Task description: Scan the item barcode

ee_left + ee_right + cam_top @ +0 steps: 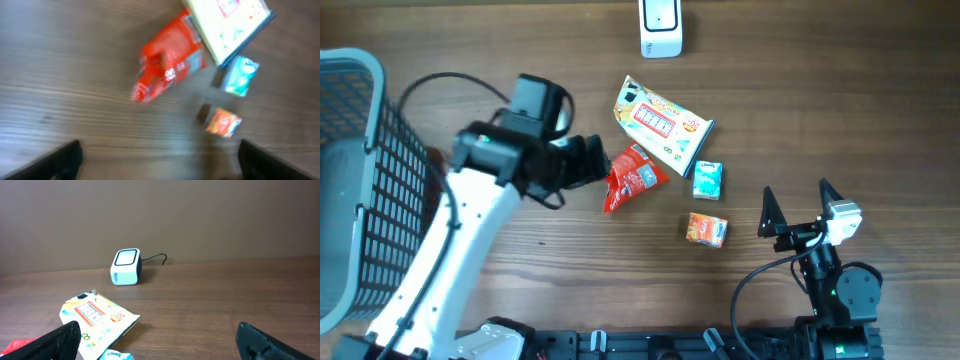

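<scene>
Right in front of the left gripper sits the red packet, lying flat on the wooden table. In the wrist view the packet is pretty blurry, but you can see a strip of bare wood between it and the two dark fingertips at the bottom corners. So the jaws are spread wide with nothing between them, and the packet isn't touched.

Just past the red packet from that gripper is a bigger white-and-yellow packet, lying at a slant with its near corner almost on the red one. A small teal box sits just beside that big packet's far end, and a small orange box is a bit nearer the robot's side.

The right gripper is off on its own, well apart from the whole pile, also with its fingers wide apart and empty. Straight out ahead of it and a bit to its left, the white scanner stands near the far edge of the table, with a thin cable curling out behind it. The orange box is the nearest thing to that gripper.

Way back behind the left gripper, past the arm, there's a grey wire basket. I can't read any barcode on anything.
</scene>
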Motion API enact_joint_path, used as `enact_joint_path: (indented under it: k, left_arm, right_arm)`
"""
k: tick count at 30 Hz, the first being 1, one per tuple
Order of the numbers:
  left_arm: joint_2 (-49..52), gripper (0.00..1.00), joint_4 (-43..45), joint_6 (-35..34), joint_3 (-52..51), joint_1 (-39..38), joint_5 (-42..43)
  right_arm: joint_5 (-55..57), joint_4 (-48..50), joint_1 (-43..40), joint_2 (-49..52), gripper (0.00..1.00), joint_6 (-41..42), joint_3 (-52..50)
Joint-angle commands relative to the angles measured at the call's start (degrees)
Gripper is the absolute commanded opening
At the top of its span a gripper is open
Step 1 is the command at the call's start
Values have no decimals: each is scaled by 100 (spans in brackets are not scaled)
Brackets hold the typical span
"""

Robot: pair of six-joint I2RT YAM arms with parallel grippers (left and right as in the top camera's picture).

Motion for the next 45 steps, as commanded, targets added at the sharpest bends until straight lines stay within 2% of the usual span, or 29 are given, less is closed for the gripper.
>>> enact_joint_path:
  k: [1,2,4,6,8,10,13,17,21,23,31,34,37,40,42,45]
  left_arm:
    - [116,39,1119,-96,-678,-597,155]
    - [249,27,1840,-227,-975,-791,116]
    - [527,4,2527,-767,-1259,-942,-162]
    - [964,4,3171,-868,-1469,-1032,-372]
    - [1519,4,3436,-946,-1480,-1047,-389]
    - [1891,4,3447,-1016,-1480,-1047,-627]
    - [2199,4,3071,-1139,-1478,-1045,-1770]
    - [1878,4,2612,-1202,-1340,-1047,-2031]
    - [778,4,2321,-1202,-1014,-1051,-2055]
    - [514,4,2295,-1204,-1016,-1047,-2559]
    - [2094,4,2371,-1294,-1204,-1019,-2763]
    - [2516,4,2308,-1290,-1204,-1016,-3152]
    - [2319,4,2004,-1290,-1014,-1019,-2962]
    - [1663,4,1593,-1290,-507,-1021,-2479]
    - [1268,4,1611,-1290,-470,-1014,-2688]
    - [1290,4,1449,-1292,-573,-1014,-3289]
  right_arm:
    - [55,33,7,-39,100,-52,-4]
    - [55,33,7,-39,100,-50,-4]
    - [55,31,7,-39,99,-50,-4]
    - [55,33,7,-39,100,-50,-7]
    - [55,33,7,-39,100,-50,-7]
    - [55,33,7,-39,100,-50,-7]
    - [55,33,7,-39,100,-52,-4]
    - [55,33,7,-39,100,-52,-4]
    - [55,33,7,-39,100,-50,-4]
    - [55,33,7,-39,100,-50,-4]
    - [55,31,7,-39,100,-50,-7]
    - [55,33,7,-39,100,-50,-7]
    - [55,31,7,-39,100,-50,-7]
    - [55,33,7,-39,100,-50,-7]
    - [55,33,7,-39,100,-50,-4]
    - [55,33,7,-39,100,-48,-4]
